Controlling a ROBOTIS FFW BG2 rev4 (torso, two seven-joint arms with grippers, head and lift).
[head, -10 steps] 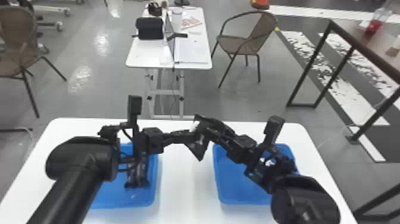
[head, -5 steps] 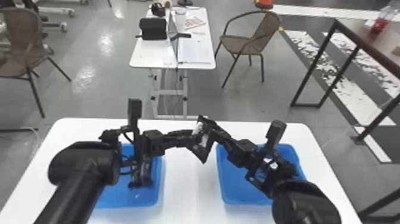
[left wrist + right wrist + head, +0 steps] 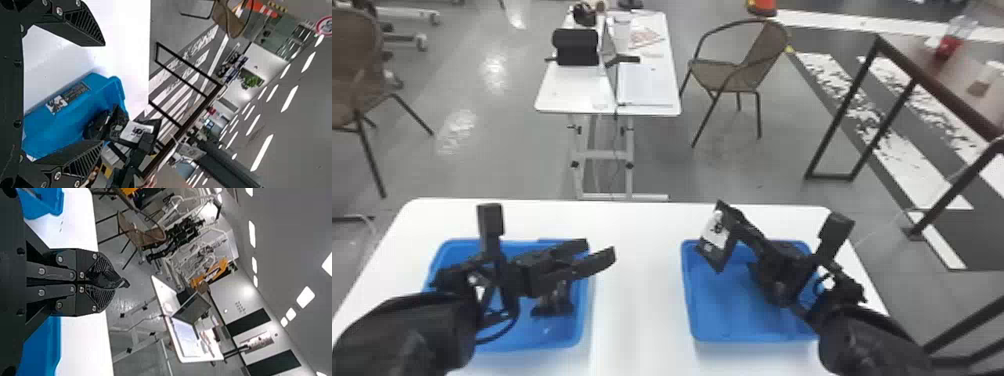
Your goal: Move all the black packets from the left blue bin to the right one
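In the head view my left gripper [image 3: 602,253] stands open over the right edge of the left blue bin [image 3: 585,305], nothing between its fingers. My right gripper [image 3: 738,226] is shut on a black packet with a white label [image 3: 714,235], held tilted above the left rim of the right blue bin [image 3: 688,305]. In the left wrist view my left gripper [image 3: 102,94] is spread wide, with the labelled packet [image 3: 137,131] farther off. The right wrist view has my right gripper [image 3: 107,283] closed on the packet's dark edge [image 3: 123,283]. The left arm hides much of the left bin's inside.
Both bins stand on a white table [image 3: 642,310], with bare tabletop between them. Beyond it are a second white table [image 3: 557,95] with a laptop, a brown chair [image 3: 717,75] and a dark-framed table [image 3: 932,75] at the right.
The grippers met around the packet between the bins earlier. My left gripper has let go and now stands apart from it; my right gripper has carried the packet right, to the right bin.
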